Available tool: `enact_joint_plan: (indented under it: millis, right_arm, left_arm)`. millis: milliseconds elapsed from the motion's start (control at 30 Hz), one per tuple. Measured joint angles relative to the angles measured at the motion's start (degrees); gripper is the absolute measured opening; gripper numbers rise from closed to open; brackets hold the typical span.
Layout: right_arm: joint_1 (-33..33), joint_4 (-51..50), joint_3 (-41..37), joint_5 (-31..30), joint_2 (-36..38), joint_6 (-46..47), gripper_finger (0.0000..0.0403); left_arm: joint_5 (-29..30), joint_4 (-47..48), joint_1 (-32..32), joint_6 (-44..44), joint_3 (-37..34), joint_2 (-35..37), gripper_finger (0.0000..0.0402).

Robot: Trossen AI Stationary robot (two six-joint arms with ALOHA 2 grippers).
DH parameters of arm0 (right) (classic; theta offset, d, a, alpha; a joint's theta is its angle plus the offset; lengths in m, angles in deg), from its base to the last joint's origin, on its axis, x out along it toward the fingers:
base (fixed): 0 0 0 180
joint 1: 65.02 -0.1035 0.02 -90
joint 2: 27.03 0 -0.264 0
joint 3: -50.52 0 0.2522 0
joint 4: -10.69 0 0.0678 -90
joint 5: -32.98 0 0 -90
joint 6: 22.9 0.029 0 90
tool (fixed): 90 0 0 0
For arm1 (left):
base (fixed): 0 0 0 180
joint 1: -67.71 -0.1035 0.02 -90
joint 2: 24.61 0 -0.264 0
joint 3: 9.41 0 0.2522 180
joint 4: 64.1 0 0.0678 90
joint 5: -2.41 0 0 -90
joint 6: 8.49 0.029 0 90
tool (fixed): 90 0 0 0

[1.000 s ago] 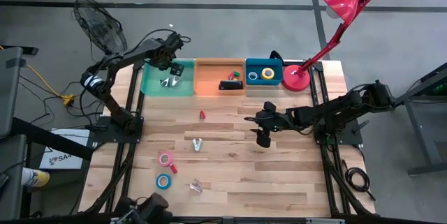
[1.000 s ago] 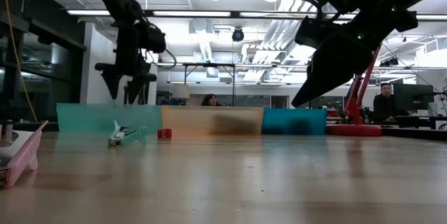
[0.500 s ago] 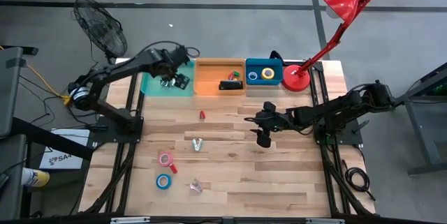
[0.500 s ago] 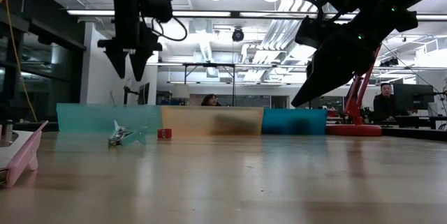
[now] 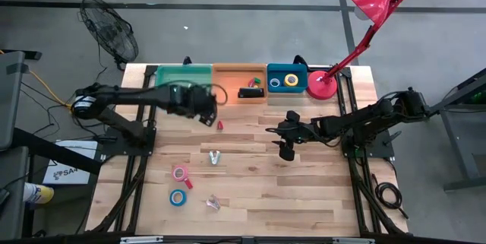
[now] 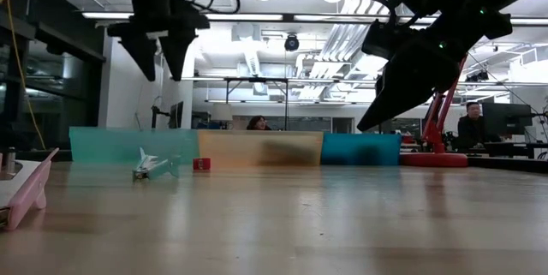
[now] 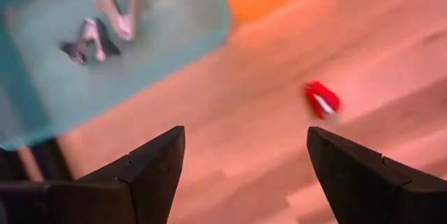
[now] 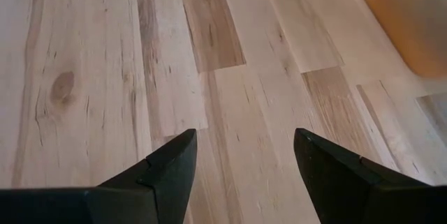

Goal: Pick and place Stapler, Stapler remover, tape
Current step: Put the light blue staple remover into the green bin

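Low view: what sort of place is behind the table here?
Probably an open office or lab: long ceiling lights, bare ducts overhead, and a person seated at a monitor beyond the wooden table.

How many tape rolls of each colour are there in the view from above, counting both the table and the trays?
Yellow tape roll, in the blue tray: 1
White tape roll, same tray: 1
Pink tape roll, on the table: 1
Light blue tape roll, on the table: 1
Total: 4

pale planked wood table (image 5: 304, 191), matt; glossy red lamp (image 5: 376, 1).
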Motion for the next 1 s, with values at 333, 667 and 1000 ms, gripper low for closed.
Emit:
enact_joint_plan:
  millis: [333, 667, 1000]
  right_arm:
    - [-0.01, -0.01, 0.01, 0.19, 0.00, -1.05, 0.0231]
    - [0.00, 0.00, 0.01, 1.30, 0.00, -2.40, 0.0231]
    - [0.02, 0.14, 0.01, 1.52, 0.02, -3.50, 0.0231]
  left_arm:
    - [2.62, -0.35, 18.37, -23.57, -0.02, -4.45, 0.0293]
    - [2.01, -7.54, 28.58, -38.40, -0.02, -15.29, 0.0293]
    - [0.68, -16.14, 31.73, -44.03, -0.06, -23.19, 0.0293]
